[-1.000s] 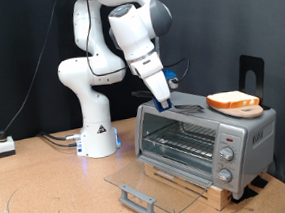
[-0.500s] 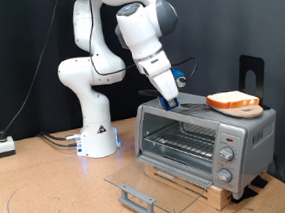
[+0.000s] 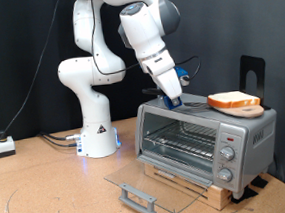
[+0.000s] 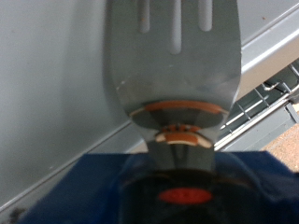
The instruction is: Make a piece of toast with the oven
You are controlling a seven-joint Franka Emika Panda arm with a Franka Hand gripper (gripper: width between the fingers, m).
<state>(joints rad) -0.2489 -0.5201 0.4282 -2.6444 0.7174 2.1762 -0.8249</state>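
1. Silver-grey oven [image 3: 201,140] sits with its glass door [image 3: 149,181] dropped flat; the rack inside looks bare.
2. Gripper [image 3: 175,98] is over the oven roof, clamped on a grey spatula [image 4: 173,56].
3. Toast [image 3: 234,103] rests on the roof's right end, on a plate.
4. Risk: a steep blade could shove the slice off the far edge.

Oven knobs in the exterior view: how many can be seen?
2, stacked vertically on the oven's front panel at the exterior view's right: top, bottom. None appear hidden.
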